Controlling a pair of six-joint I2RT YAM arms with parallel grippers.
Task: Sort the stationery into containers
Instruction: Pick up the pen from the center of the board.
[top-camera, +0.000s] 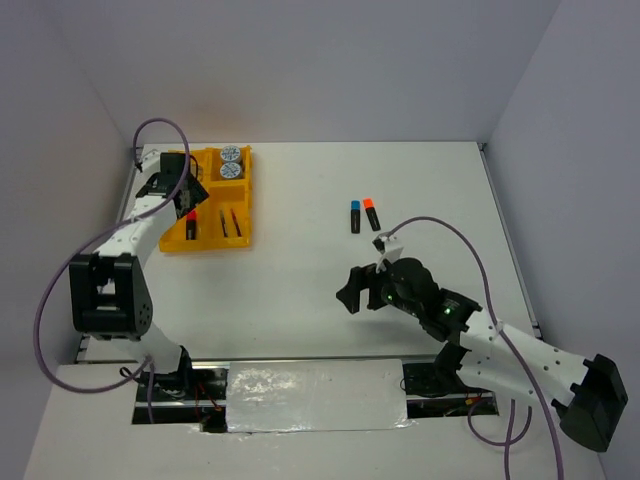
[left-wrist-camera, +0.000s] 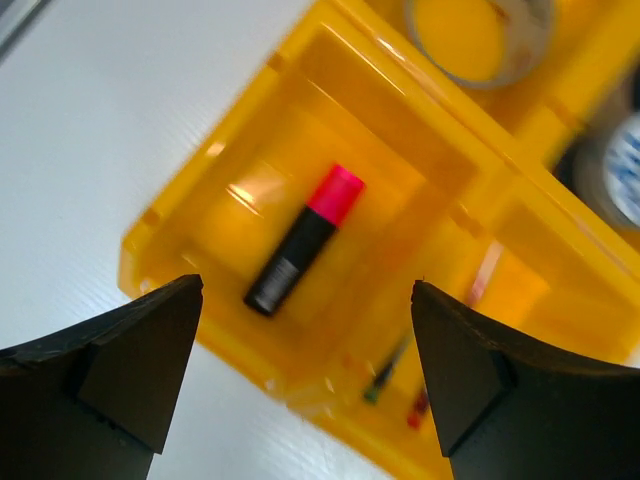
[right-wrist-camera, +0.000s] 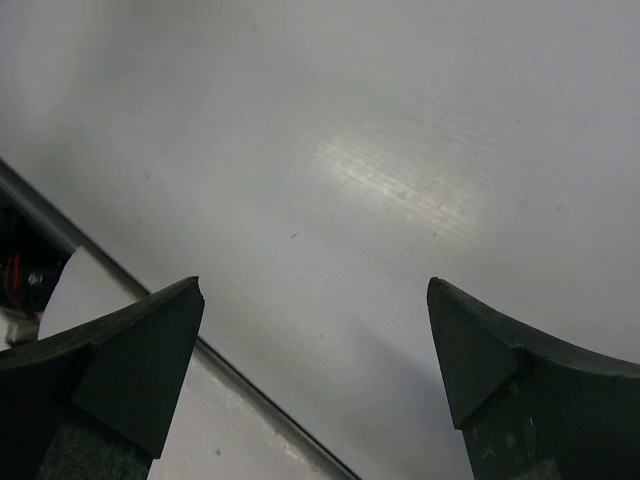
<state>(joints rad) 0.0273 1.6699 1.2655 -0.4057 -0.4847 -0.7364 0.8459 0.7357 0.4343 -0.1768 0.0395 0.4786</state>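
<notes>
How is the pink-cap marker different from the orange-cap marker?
The pink-cap marker lies inside the yellow tray; the orange-cap marker lies out on the white table. The pink-cap marker is alone in its compartment; the orange-cap marker has a blue-cap marker right beside it. Their caps differ in colour, pink against orange. Both have black bodies and lie flat.

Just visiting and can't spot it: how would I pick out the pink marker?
Find the bright yellow tray at the far left of the table. In its near-left compartment lies one black highlighter. Its cap is pink; the blue-capped highlighter and the orange-capped highlighter lie loose mid-table.
</notes>
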